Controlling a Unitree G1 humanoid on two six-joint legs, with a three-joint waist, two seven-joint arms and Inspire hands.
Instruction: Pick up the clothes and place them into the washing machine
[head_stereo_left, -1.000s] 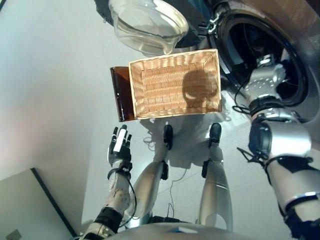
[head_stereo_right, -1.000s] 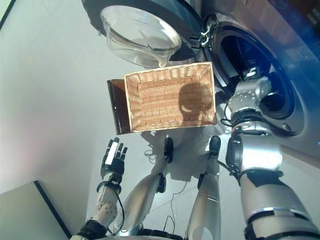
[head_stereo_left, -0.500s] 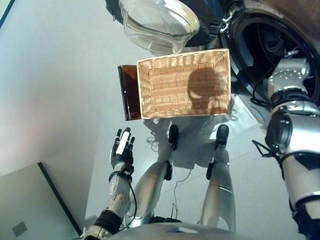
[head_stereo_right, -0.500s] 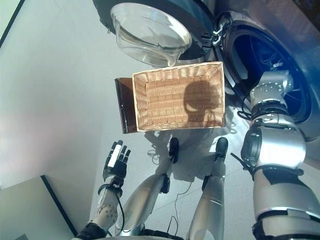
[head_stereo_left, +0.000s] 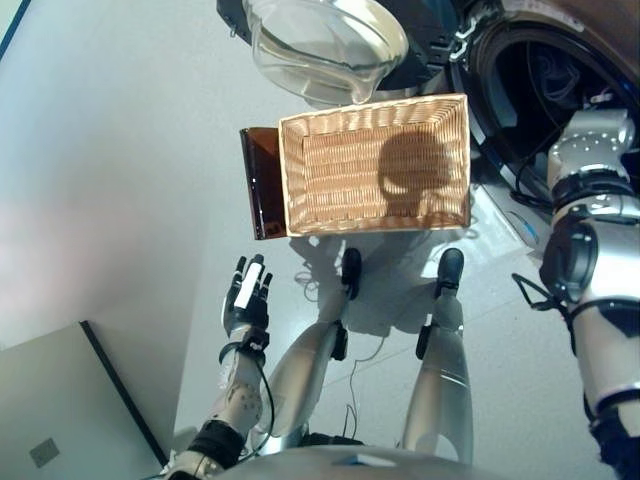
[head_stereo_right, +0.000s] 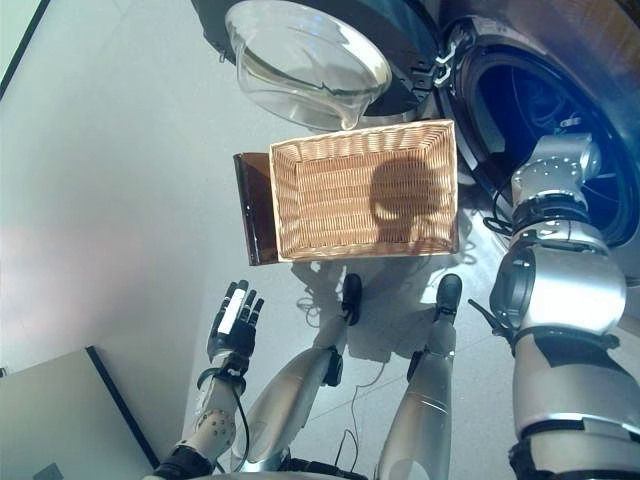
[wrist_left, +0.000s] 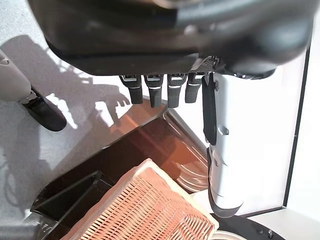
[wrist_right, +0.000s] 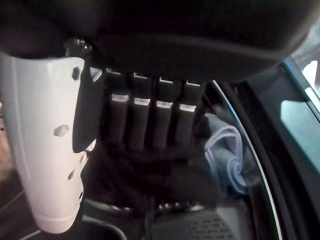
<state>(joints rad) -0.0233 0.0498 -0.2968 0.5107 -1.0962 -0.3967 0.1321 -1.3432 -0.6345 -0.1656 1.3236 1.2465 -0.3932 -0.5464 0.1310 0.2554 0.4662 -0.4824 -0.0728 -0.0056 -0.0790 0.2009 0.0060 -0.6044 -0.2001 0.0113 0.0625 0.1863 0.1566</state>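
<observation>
Wicker basket (head_stereo_left: 375, 165) sits on a dark brown stand (head_stereo_left: 260, 185) with nothing in it, right next to the one washing machine (head_stereo_right: 560, 70) with its door (head_stereo_right: 305, 55) swung open. One pale blue cloth (wrist_right: 225, 155) lies inside the drum, just past the right hand (wrist_right: 150, 120), whose fingers are straight and hold nothing. Left hand (head_stereo_left: 246, 295) hangs spread and holding nothing too, over the floor.
</observation>
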